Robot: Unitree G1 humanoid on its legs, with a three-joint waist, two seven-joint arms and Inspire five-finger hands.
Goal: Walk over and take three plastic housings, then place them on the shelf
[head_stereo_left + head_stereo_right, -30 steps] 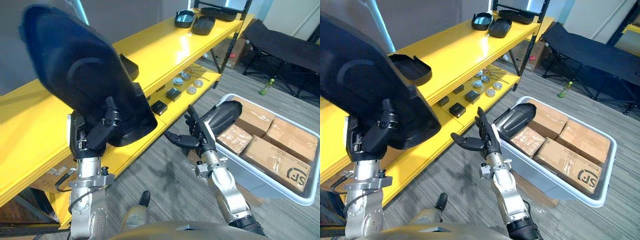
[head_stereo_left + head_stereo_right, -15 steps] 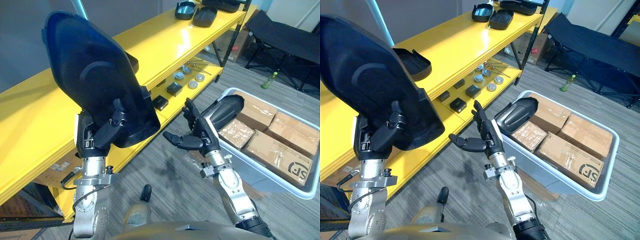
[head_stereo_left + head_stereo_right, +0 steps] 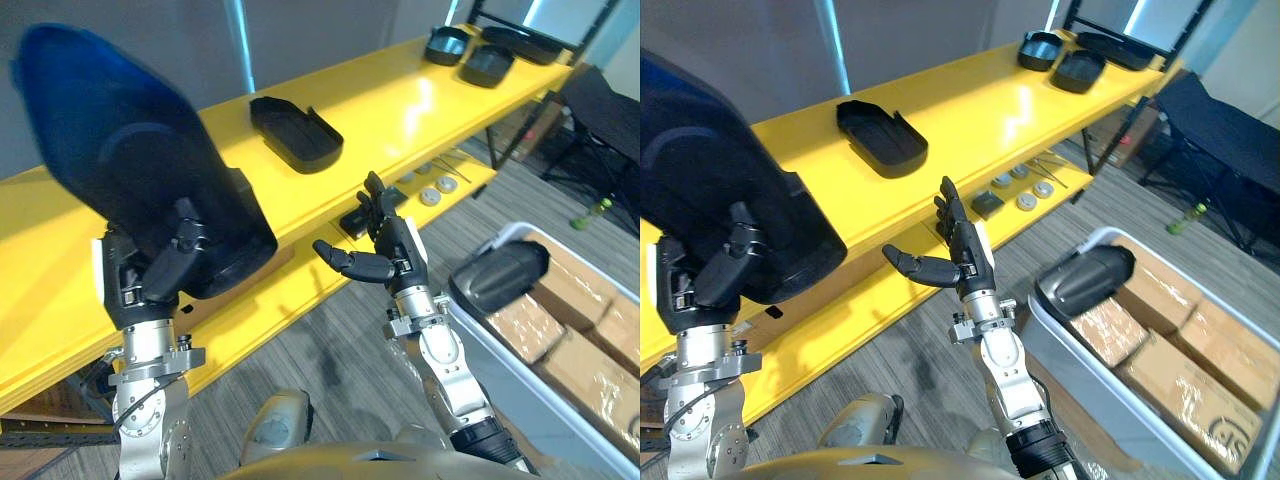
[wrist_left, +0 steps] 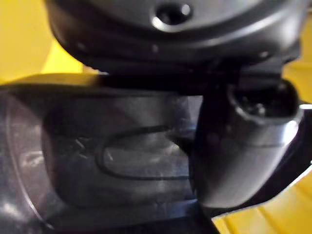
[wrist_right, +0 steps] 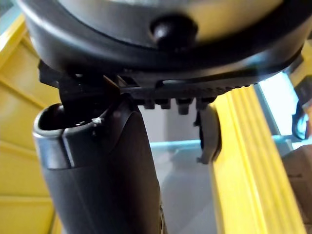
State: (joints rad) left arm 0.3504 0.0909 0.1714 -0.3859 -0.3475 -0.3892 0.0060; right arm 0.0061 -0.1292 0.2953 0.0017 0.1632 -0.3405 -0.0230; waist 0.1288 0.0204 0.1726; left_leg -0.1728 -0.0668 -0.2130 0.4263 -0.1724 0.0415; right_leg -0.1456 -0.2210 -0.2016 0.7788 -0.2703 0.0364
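Right hand (image 3: 396,256) nearer shelf (image 3: 400,110) edge, housing (image 3: 120,190) gripped in left

Two head eyes looking down from above, sharing the yellow shelf (image 3: 400,105), wrist cameras very close in

Grey striped floor (image 3: 910,355), grey wall (image 3: 740,50) behind (a black folding cot (image 3: 1230,125) far right).

View swung toward shelf (image 3: 400,110); right hand (image 3: 392,252) now apart from bin (image 3: 1070,355).
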